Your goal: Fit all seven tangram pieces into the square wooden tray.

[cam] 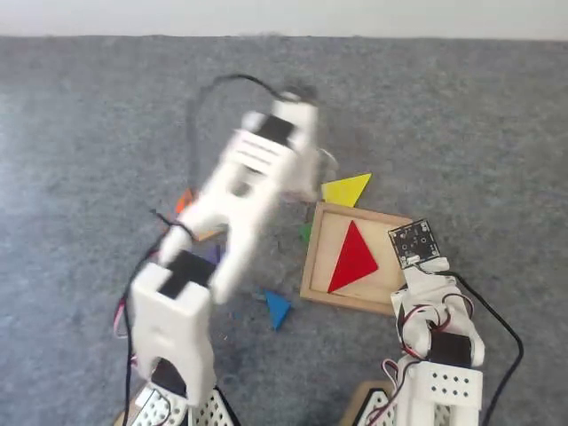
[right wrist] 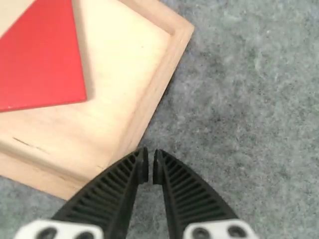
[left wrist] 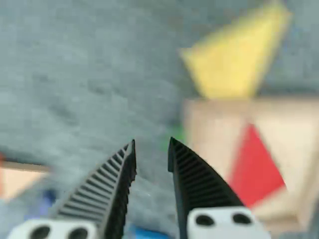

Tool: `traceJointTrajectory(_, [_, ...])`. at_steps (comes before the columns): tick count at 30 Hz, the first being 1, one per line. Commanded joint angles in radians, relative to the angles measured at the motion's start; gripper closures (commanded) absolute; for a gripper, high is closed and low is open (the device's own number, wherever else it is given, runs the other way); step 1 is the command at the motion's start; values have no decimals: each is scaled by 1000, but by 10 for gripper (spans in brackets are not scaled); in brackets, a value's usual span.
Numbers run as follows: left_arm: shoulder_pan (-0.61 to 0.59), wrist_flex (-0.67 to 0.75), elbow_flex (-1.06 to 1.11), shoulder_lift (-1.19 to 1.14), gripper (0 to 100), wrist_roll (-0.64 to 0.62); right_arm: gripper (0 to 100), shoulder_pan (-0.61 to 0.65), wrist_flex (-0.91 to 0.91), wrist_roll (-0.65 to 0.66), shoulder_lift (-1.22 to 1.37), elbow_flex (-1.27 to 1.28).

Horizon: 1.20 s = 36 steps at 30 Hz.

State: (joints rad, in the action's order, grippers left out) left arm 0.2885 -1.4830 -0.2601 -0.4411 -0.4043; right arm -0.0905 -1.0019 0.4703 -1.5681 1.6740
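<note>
The square wooden tray [cam: 319, 266] lies right of centre with a red triangle [cam: 353, 257] inside it. A yellow triangle [cam: 348, 189] rests on the carpet just beyond the tray's far edge. A small green piece [cam: 305, 232] sits by the tray's left side, and a blue triangle [cam: 277, 308] lies near its front left corner. My left gripper [left wrist: 151, 148] hangs open and empty above the carpet, short of the green piece [left wrist: 169, 139], the tray [left wrist: 214, 124] and the yellow triangle [left wrist: 234, 59]. My right gripper [right wrist: 149, 158] is shut over the carpet beside a corner of the tray [right wrist: 164, 74], holding nothing.
An orange piece [cam: 184, 201] and a purple piece [cam: 211, 255] lie partly hidden beside the left arm [cam: 240, 195]. The right arm [cam: 435, 337] stands at the tray's front right. Grey carpet [cam: 461, 115] covers the whole surface, with open room at the far side.
</note>
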Motion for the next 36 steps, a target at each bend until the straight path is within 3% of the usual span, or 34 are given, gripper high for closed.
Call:
traceJointTrajectory(1, [-203,66,-81,61,912,5,959,-1,19,-3,-10,17])
traceJointTrajectory(5, [-242,193,101,216,953,-18,959,-1,19,-3,-10,17])
traceJointTrajectory(11, [-262,543,711,689,951,-18,959,42,19,-6,-10,17])
traceJointTrajectory(16, [-339,936,1224,1051,953,140,957,62,8,-2,-10,12])
traceJointTrajectory(18, [-367,1010,1376,1148,953,186,957,58,18,11,-12,9])
traceJointTrajectory(23, [-422,925,1417,1246,953,203,957,10,136,207,-48,-97])
traceJointTrajectory(29, [-420,964,1422,1212,953,203,939,15,35,95,107,-334])
traceJointTrajectory(36, [-419,967,1417,1180,953,206,812,76,133,-81,696,-563])
